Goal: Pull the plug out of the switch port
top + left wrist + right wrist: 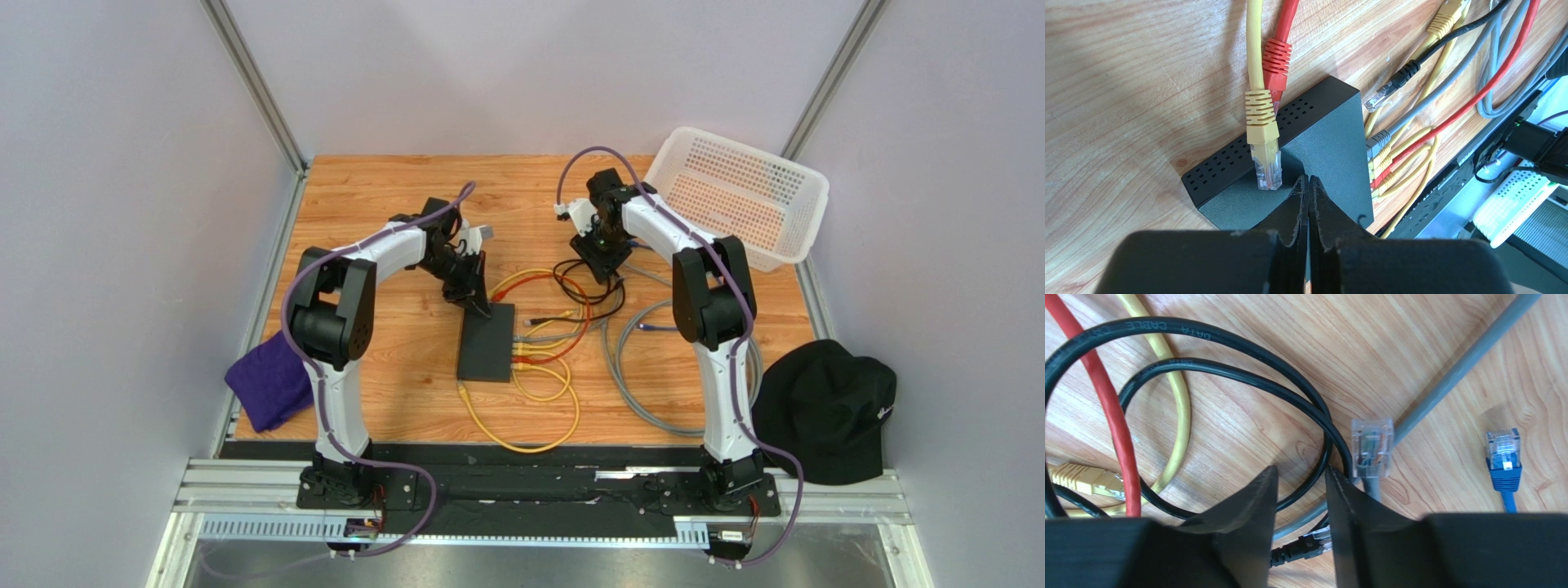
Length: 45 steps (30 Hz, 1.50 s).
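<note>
top view, left to right. purple cloth at the table's 8 o'clock edge. left gripper: jaws fully together, nothing between them, tips at the 12 o'clock end of the switch. its wrist view puts the tips over the switch's top face; contact unclear. switch lies flat mid-table, ports on its 3 o'clock edge.

left wrist view: loose yellow plug lies on the switch top at 10 o'clock of the fingertips, with the red plug just behind it. neither is in a port. the port row holds the seated grey plug, then yellow, red and yellow plugs running toward 6 o'clock. loose black plug on the wood nearby.

right gripper at 2 o'clock of the switch, well apart from it, over the cable tangle. its wrist view: jaws apart, straddling black cable loops and a grey cable. the gap is wider than the cables, so nothing is clamped. clear-tipped grey plug just beside one finger; blue plug at 3 o'clock, apart.

white basket at the table's 1 o'clock corner. black cap off the table at 4 o'clock.
</note>
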Tool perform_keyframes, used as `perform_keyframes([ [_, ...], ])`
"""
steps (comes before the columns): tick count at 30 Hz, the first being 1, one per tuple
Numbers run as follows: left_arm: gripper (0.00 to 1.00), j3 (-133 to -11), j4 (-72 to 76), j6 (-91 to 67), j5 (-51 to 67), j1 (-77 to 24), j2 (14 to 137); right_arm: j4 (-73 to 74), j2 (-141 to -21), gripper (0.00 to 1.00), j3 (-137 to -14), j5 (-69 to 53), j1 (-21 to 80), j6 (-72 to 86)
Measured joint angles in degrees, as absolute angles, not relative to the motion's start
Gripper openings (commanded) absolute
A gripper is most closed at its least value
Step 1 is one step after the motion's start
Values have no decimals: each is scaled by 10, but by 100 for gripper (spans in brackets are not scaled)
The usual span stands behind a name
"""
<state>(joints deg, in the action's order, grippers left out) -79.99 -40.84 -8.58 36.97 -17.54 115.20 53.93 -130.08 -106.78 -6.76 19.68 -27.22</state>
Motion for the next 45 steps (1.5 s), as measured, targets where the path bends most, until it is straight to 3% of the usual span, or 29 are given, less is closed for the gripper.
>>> perform_keyframes([
  [4, 0, -800, -408, -86, 370, -176, 1152, 537, -1301, 13, -1068, -58, 197, -286],
  [6, 0, -800, -409, -86, 369, -176, 1152, 537, -1301, 9, -1068, -56, 197, -294],
  [13, 0, -800, -409, -85, 369, -178, 1152, 536, -1282, 5, -1053, -25, 197, -329],
  [23, 0, -804, -410, -85, 366, -180, 1154, 548, -1125, 3, -969, 84, 143, -387],
  [26, 0, -809, -411, -85, 366, -181, 1156, 538, -1096, 13, -922, 116, 109, -394],
  [27, 0, -809, -411, -85, 366, -182, 1156, 538, -1094, 29, -908, 127, 100, -396],
  [30, 0, -809, -411, -84, 365, -185, 1156, 540, -1095, 50, -879, 152, 89, -403],
  [35, 0, -810, -411, -83, 363, -191, 1156, 578, -1095, 61, -937, 82, 92, -390],
  [36, 1, -810, -411, -82, 364, -193, 1156, 590, -1095, 77, -963, 45, 93, -384],
  [38, 7, -811, -412, -79, 362, -196, 1156, 592, -1086, 77, -1004, -43, 94, -363],
  [42, 47, -819, -421, -65, 343, -199, 1147, 584, -1047, 77, -1021, -211, 105, -311],
  [45, 59, -820, -430, -58, 309, -199, 1117, 571, -1046, 76, -1030, -326, 130, -265],
])
